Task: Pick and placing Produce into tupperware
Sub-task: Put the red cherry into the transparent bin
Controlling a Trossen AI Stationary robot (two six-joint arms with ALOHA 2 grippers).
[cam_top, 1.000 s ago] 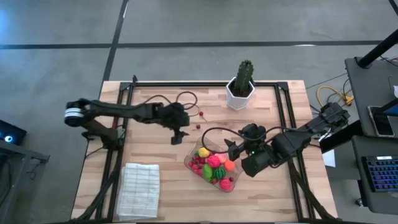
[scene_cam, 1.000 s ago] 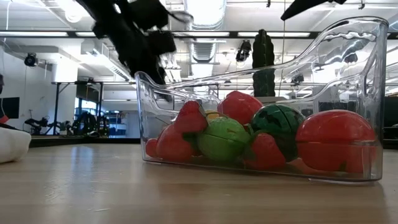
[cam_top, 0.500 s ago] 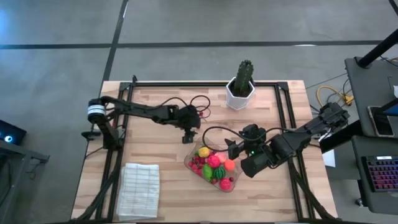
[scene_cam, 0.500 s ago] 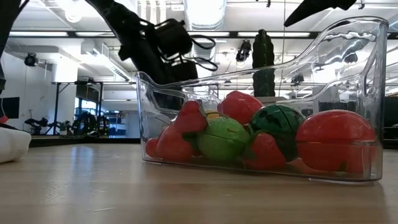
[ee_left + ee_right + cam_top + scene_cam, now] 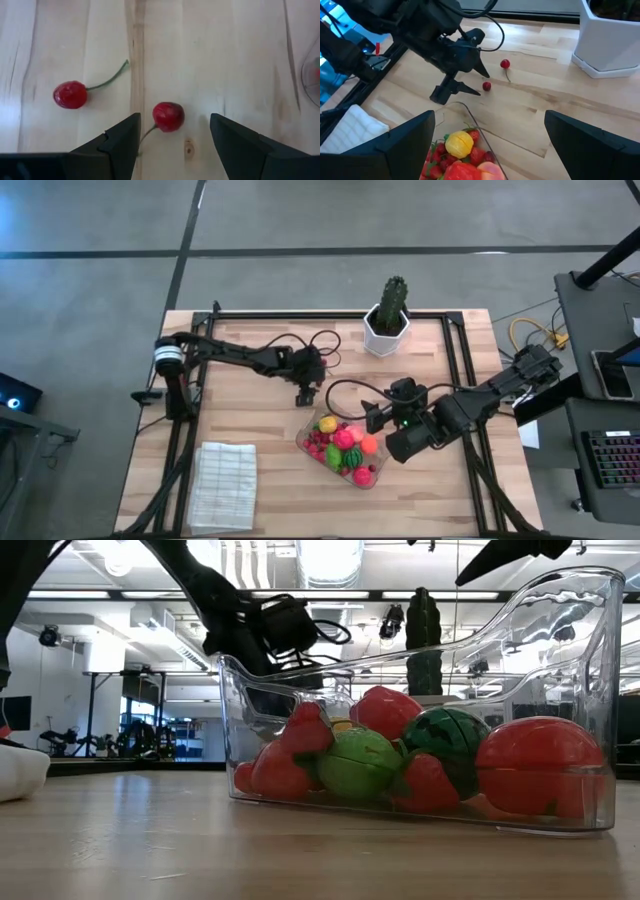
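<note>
The clear tupperware [image 5: 345, 448] holds several toy fruits, among them a yellow piece [image 5: 458, 143] and a striped melon ball [image 5: 447, 743]. Two red cherries lie on the wood: one [image 5: 168, 116] below and between my left gripper's open fingers, the other [image 5: 70, 94] to one side. Both also show in the right wrist view [image 5: 486, 86] [image 5: 505, 63]. My left gripper [image 5: 301, 394] hovers over them, pointing down, and touches nothing. My right gripper [image 5: 373, 419] is open and empty beside the tupperware's far right corner.
A cactus in a white pot [image 5: 388, 318] stands at the far middle. A white ribbed cloth [image 5: 222, 485] lies at the near left. Black rails [image 5: 196, 380] run along the table's sides, and a dark cable [image 5: 335, 392] loops near the tupperware.
My left gripper has gone toward the table's right edge, from left of the cherries to right over them, staying open. The right arm, the tupperware and the fruits have kept still.
</note>
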